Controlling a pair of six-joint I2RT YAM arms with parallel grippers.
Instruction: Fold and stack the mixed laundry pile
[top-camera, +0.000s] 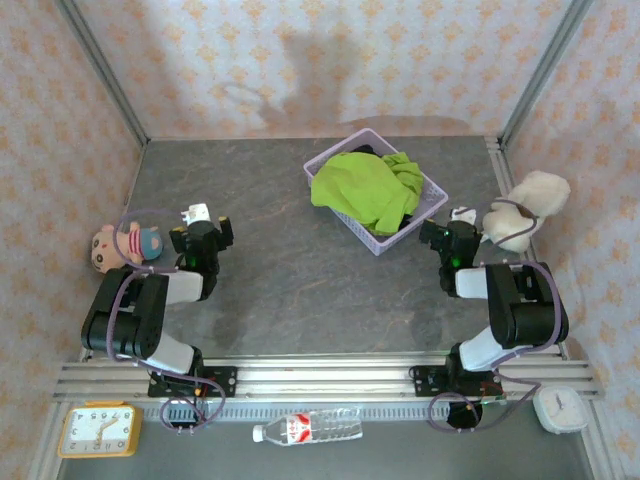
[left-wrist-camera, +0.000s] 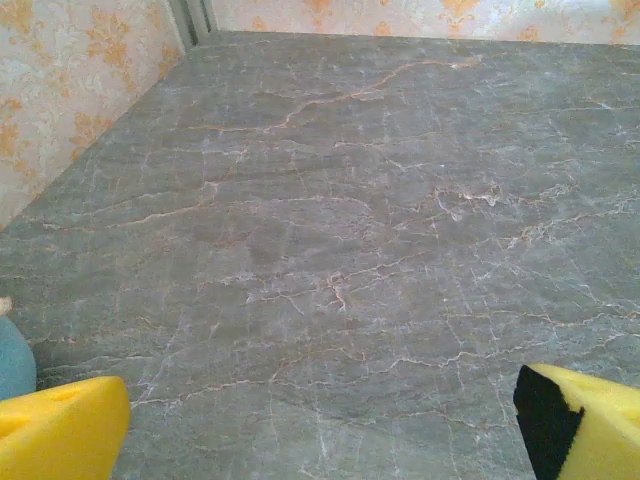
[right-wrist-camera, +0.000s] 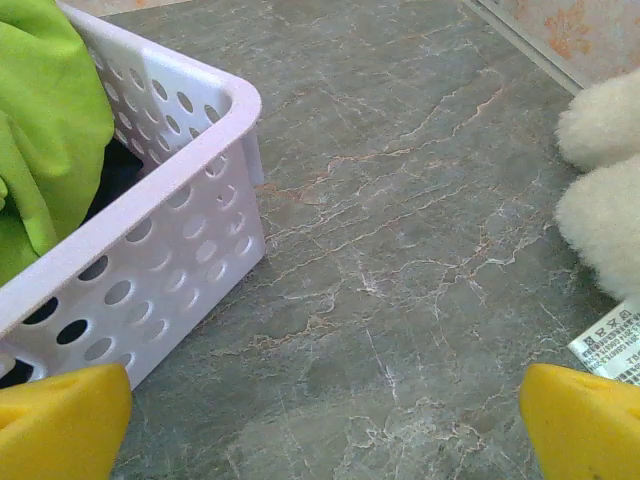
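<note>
Mixed laundry pile (top-camera: 372, 190) in the lavender basket (top-camera: 352, 228), lime-green garment (top-camera: 350, 180) uppermost

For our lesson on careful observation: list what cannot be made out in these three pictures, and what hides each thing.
Navy garment: top view, mostly buried under the green garment in the basket; shape unclear.
White plush toy: right wrist view, cut off by the right edge.
Label: right wrist view, print too small to read.
Doll: top view, partly behind the left arm's cable.
</note>
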